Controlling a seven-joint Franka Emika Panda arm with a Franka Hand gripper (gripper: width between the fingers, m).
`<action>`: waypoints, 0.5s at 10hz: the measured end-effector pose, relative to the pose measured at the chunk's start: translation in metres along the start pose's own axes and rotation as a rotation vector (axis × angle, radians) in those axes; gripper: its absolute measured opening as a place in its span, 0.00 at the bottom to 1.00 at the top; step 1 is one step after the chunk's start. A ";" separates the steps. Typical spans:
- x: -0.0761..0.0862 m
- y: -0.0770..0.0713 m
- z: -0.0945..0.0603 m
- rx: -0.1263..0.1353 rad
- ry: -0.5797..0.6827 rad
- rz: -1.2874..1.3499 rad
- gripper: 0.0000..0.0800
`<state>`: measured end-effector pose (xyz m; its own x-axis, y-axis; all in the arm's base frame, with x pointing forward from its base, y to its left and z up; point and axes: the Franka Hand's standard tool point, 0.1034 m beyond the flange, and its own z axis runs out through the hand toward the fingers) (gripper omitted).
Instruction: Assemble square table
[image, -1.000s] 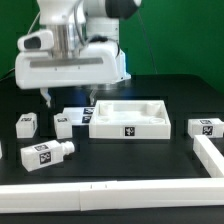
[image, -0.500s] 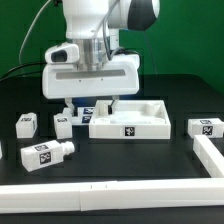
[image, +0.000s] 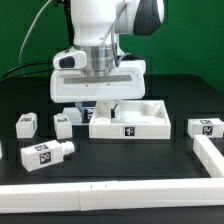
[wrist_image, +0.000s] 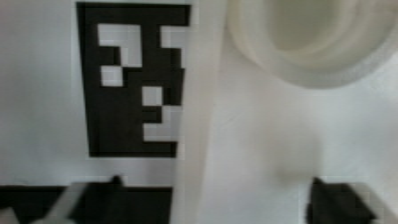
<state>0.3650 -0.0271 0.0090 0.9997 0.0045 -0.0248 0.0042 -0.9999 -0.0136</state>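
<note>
The square table's white plate (image: 130, 120) lies on the black table with its rim up and a tag on its front wall. My gripper (image: 98, 104) hangs low over its left end in the exterior view. In the wrist view the plate's wall, a tagged white piece beside it and a round corner socket (wrist_image: 320, 45) fill the picture. The gripper (wrist_image: 217, 198) is open, its dark fingertips (wrist_image: 98, 197) standing either side of the wall. Four tagged legs lie loose: two at the left (image: 26, 124) (image: 64, 124), one at the front left (image: 42, 155), one at the right (image: 207, 127).
A long white border rail runs along the front (image: 110, 197) and up the exterior view's right side (image: 212, 155). A green backdrop stands behind. The arm's broad white hand hides the area just behind the plate's left end.
The gripper has moved toward the exterior view's right and lower, from over the legs beside the plate to over the plate's left end. The parts have not moved.
</note>
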 end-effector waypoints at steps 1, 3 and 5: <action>0.000 0.000 0.000 0.000 0.000 0.000 0.59; 0.001 0.000 0.000 0.000 0.001 0.001 0.11; 0.021 0.002 -0.008 0.025 -0.026 0.010 0.06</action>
<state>0.3867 -0.0287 0.0163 0.9987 -0.0049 -0.0509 -0.0069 -0.9992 -0.0387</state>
